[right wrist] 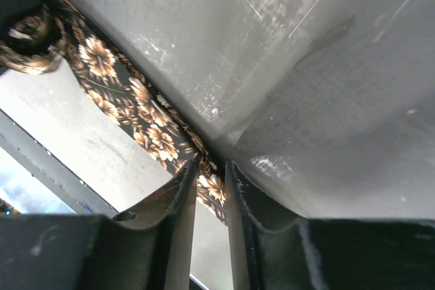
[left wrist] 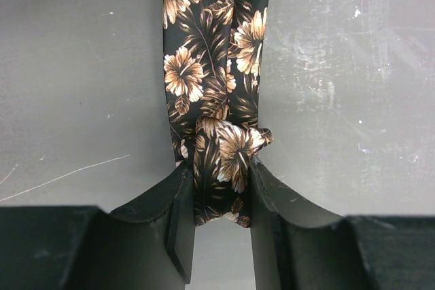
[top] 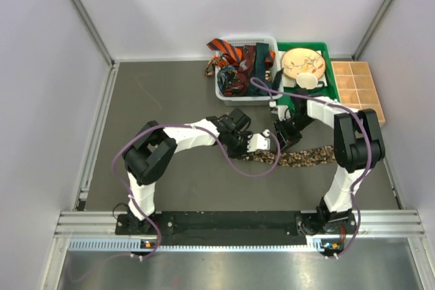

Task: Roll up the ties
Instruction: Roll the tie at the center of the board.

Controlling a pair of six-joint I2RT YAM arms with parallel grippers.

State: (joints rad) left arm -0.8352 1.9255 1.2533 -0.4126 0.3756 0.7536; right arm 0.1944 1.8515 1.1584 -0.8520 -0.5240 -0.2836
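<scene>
Only the left gripper clamps one flowered tie [top: 309, 156]. The left gripper [left wrist: 219, 168] pinches its bunched, rolled end; the right gripper [right wrist: 211, 166] is part open over the band further along. The tie lies flat mid-counter, its long axis along the near edge, running toward the right edge. Both arms bend inward, wrists nearly meeting. Other ties [top: 234, 56] fill the basket [top: 243, 99] at the far edge.

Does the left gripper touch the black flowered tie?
Touching. Left wrist view: the left gripper pinches the folded end of the black, brown-flowered fabric tie between both fingers.
</scene>
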